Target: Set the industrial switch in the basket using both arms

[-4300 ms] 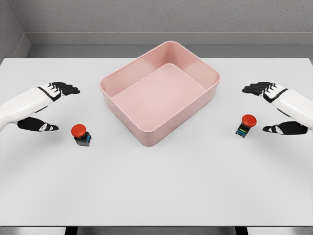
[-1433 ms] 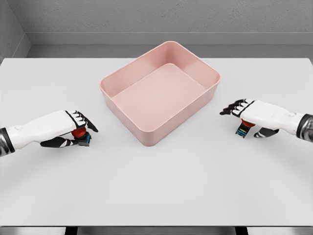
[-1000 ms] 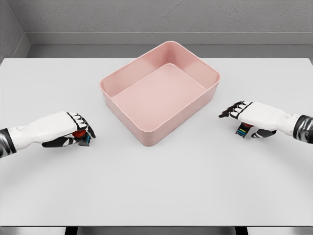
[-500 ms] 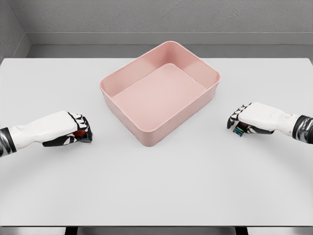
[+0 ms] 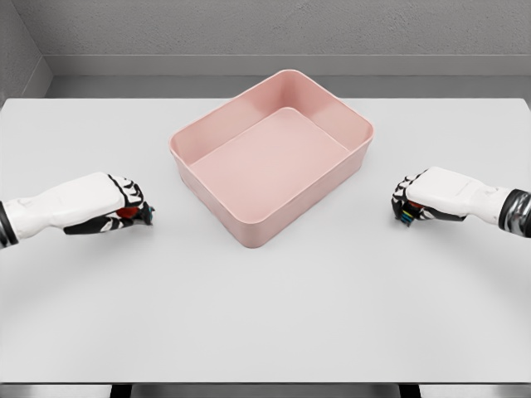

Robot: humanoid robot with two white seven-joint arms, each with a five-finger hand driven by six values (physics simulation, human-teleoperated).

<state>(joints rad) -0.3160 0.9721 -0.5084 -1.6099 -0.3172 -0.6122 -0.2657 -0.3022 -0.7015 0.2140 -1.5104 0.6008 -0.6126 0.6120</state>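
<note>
industrial switch, left [image 5: 129, 213]: red cap and dark base, mostly hidden under my left hand [image 5: 116, 207], whose fingers are curled tight around it. position: just above the white table [image 5: 274, 315], left of the basket, well apart from it.

industrial switch, right [image 5: 406, 215]: only a strip of coloured terminals shows below the knuckles of my right hand [image 5: 425, 199], which is likewise closed around it. position: just above the table, right of the basket, near its right corner but not touching.

basket [image 5: 340, 108]: pink, rectangular, rounded corners, set at an angle in the middle of the table, nothing inside.

step in hand, as i judge it: grasp made on both sides, lift just begun. both switches appear to be coming up off the table, the left one more clearly.

next move calls for: raising both hands high enough to pass the basket rim, carrying them inward from opposite sides, then letting go over the floor of the basket.

in the way: the near walls of the basket, left and right; a low carry would strike them. my two hands meeting over the middle is the other risk, so i would aim for separate halves.

surroundings: grey wall [image 5: 249, 25] behind the table.
</note>
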